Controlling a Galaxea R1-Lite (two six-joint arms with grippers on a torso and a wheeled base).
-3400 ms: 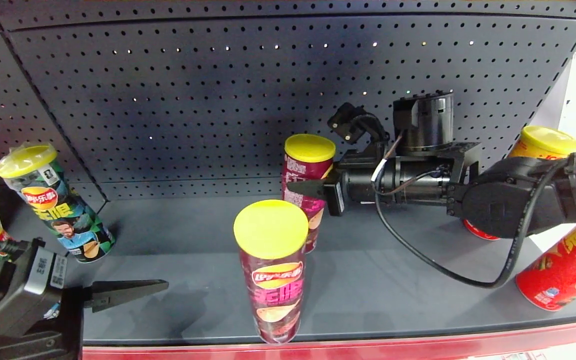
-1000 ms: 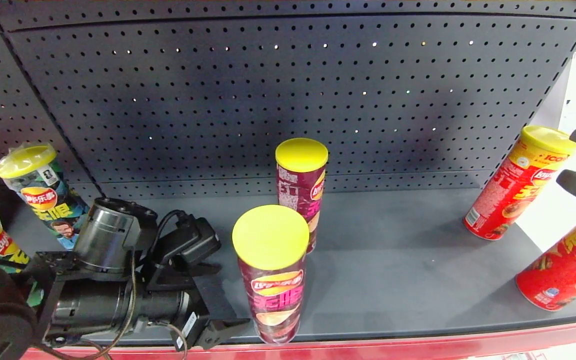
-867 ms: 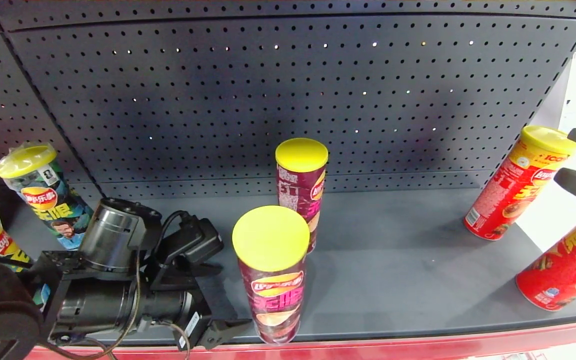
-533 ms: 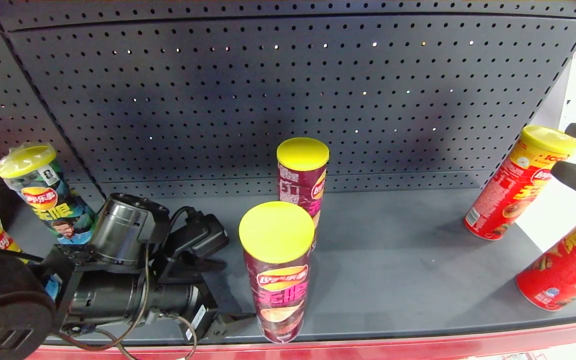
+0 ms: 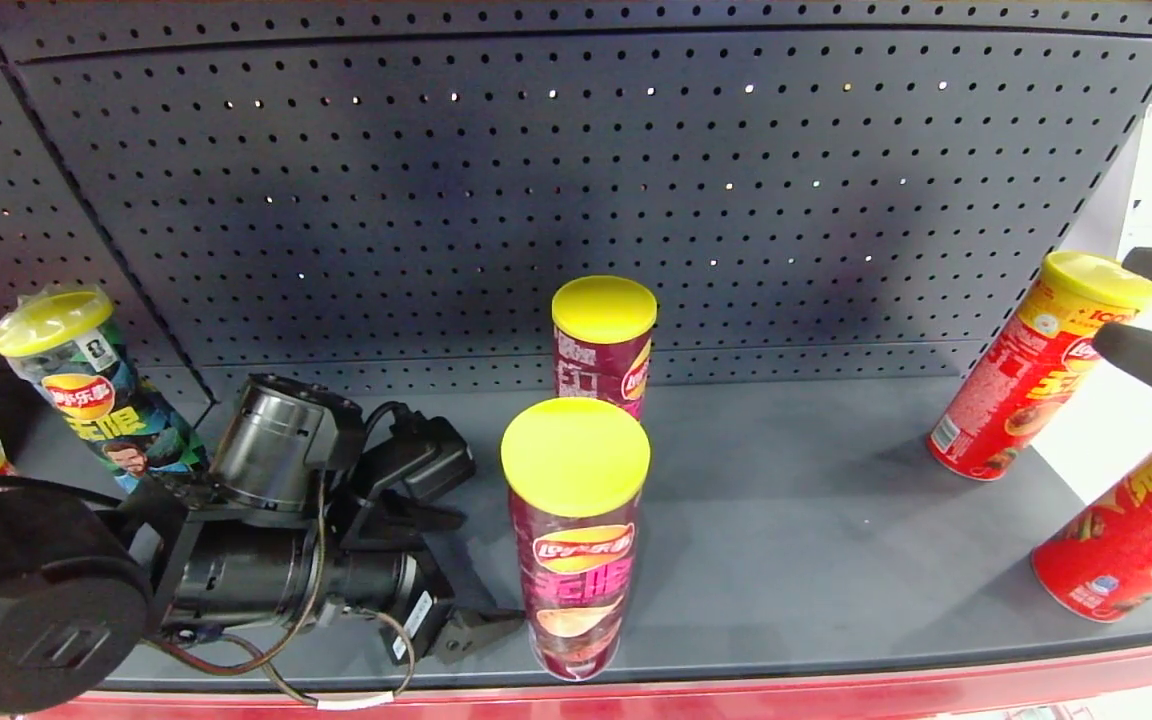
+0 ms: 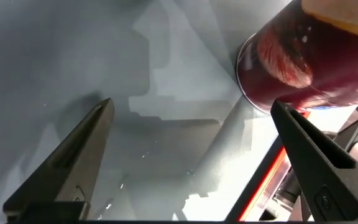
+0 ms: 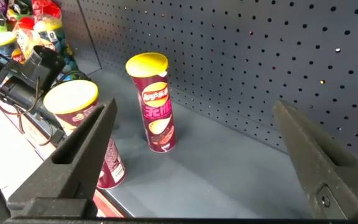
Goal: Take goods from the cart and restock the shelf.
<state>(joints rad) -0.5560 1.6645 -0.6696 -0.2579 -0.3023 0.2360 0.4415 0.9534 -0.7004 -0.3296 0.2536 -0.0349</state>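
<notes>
Maroon cardboard with a yellow plastic lid makes up the tall chip can (image 5: 576, 540), which is seen upright at the front edge of the dark grey metal shelf (image 5: 796, 520). It is set directly before a second maroon can (image 5: 604, 345) with the same yellow lid, which is placed nearer the perforated grey back panel (image 5: 536, 180). The left gripper (image 5: 492, 568) is held low over the shelf board just left of the front can, its fingers spread wide and empty. In the left wrist view one fingertip (image 6: 284, 121) is seen right at the can's base, though contact cannot be judged. The right gripper (image 5: 1111, 300) is held at the shelf's right end, likewise spread wide and empty, close to a red yellow-lidded can (image 5: 1026, 380). Another red can (image 5: 1126, 530) is seen near the front right corner, and a green-patterned can (image 5: 106, 410) at the far left.
</notes>
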